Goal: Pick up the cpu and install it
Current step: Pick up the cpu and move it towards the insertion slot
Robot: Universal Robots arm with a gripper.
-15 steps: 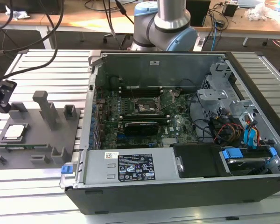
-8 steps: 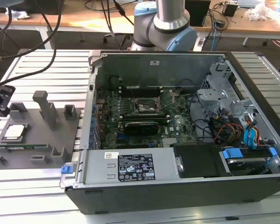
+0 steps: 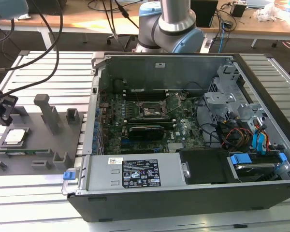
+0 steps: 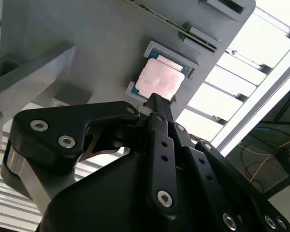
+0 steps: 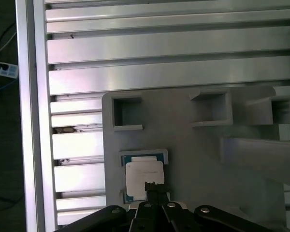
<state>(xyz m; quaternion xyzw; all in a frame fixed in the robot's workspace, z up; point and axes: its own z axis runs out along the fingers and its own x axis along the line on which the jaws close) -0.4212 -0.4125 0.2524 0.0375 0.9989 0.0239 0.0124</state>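
End effector (image 4: 157,99) hangs just above the cpu (image 4: 160,79), fingers pinched narrow together and holding nothing. The cpu lies flat in its pocket on the grey tray (image 4: 87,38), at the exterior view's left. For a clean pick, I judge the fingers should spread past the chip's edges, come down square and lift it level. Farther off, the socket (image 3: 152,110) sits inside the open computer case (image 3: 159,203). The case's white label (image 3: 140,172) carries print too small to read.
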